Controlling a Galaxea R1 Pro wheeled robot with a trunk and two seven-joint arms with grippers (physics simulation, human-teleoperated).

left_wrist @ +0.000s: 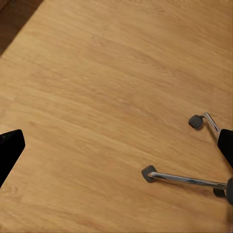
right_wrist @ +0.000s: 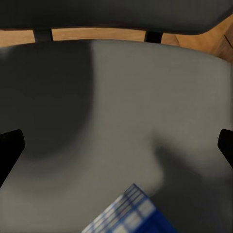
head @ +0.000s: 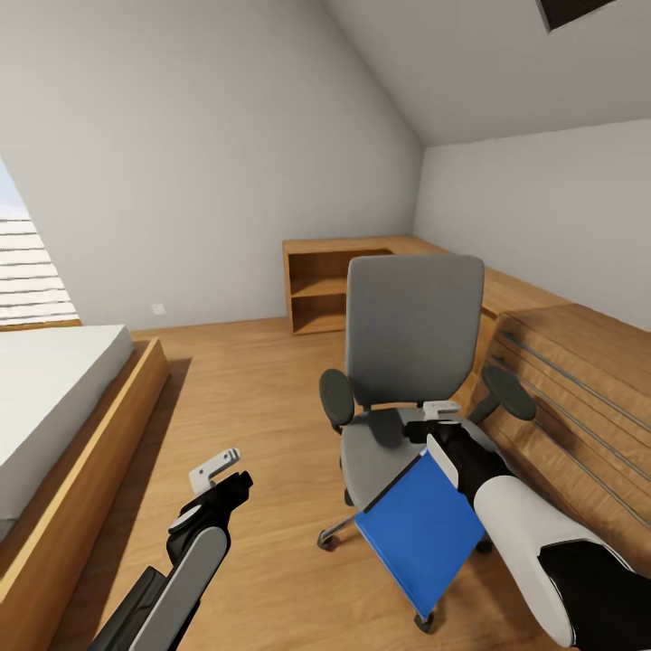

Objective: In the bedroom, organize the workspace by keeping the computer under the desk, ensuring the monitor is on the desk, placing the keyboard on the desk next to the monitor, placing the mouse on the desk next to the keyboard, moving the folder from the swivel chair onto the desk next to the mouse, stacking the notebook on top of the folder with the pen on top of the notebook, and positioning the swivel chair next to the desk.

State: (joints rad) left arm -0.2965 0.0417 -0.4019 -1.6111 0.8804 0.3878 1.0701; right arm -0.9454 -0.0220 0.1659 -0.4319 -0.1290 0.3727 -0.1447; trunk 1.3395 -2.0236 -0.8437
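Over the grey seat of the swivel chair (head: 411, 362) our right claw (head: 440, 411) hangs just in front of the backrest, and the blue folder (head: 423, 524) shows beneath our right forearm, tilted, its lower corner jutting past the front edge of the seat. From the head view we cannot tell whether the folder rests on the seat or is already lifted. In the right wrist view the dark fingertips (right_wrist: 10, 150) sit far apart at the frame's two sides with only seat cushion between them, so we read this claw as spread wide and holding nothing; a corner of the folder shows at the edge of that view.

Our left claw (head: 217, 467) hovers over the wood floor (head: 244, 389) beside the chair, with castors and chrome legs of the chair base visible in its wrist view; its fingertips also stand wide apart, empty.

We judge the step in hand to be picking the folder off the chair. To do it well, we should draw the right claw back toward the folder's overhanging edge, come in level with the sheet, and pinch that free edge rather than press down on a seat that can roll or swivel away. No bench is visible, so we would have to turn to find it afterwards.
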